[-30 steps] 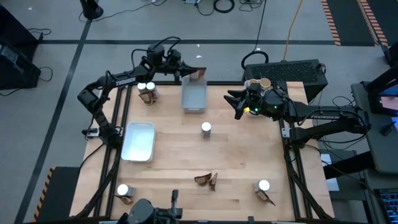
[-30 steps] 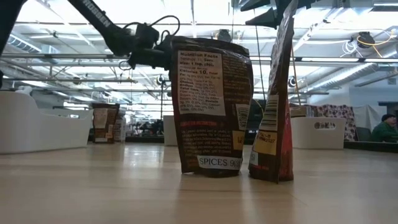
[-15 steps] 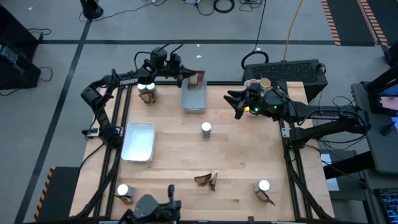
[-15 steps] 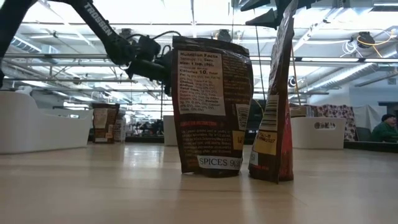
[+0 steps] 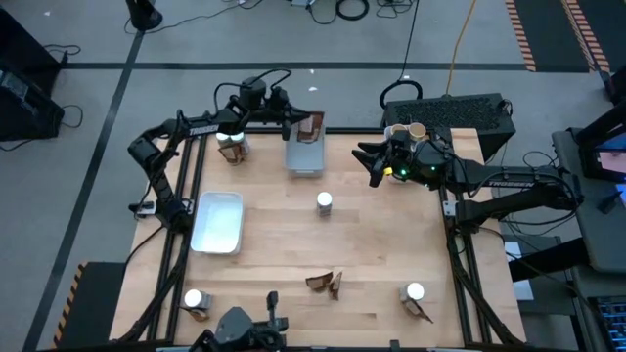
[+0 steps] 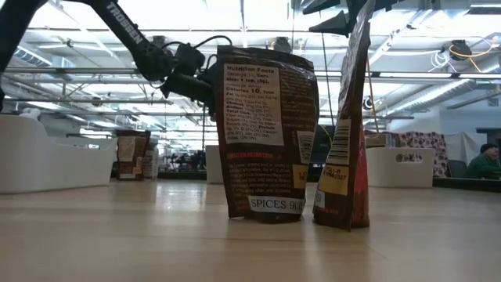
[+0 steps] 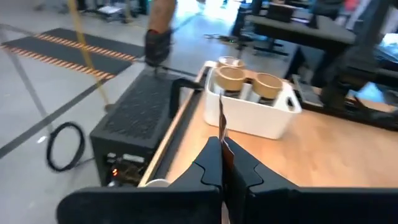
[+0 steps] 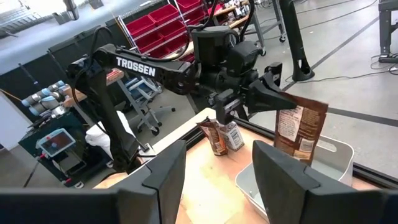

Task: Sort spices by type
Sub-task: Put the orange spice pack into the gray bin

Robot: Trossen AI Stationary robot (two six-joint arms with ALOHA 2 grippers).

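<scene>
Left pincer [image 5: 296,124] grips packet [image 5: 309,126] over grey tray [image 5: 304,154], seemingly clear; right pincer [image 5: 372,164] half-wide.

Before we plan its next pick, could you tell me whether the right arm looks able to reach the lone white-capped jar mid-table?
Probably yes: the right gripper is open and empty, and bare table lies between it and the jar.

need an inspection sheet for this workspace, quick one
surface: wooden table, mostly bare.
job's things: packet held over the grey tray; lone jar mid-table; two packets at the near edge; tubs in a white bin.
clutter: white tray, nothing seen inside.
grippers: left end effector shut on the packet; right end effector part open, empty.
cables: black loops on the floor.
surroundings: red bins, a seated person.
</scene>
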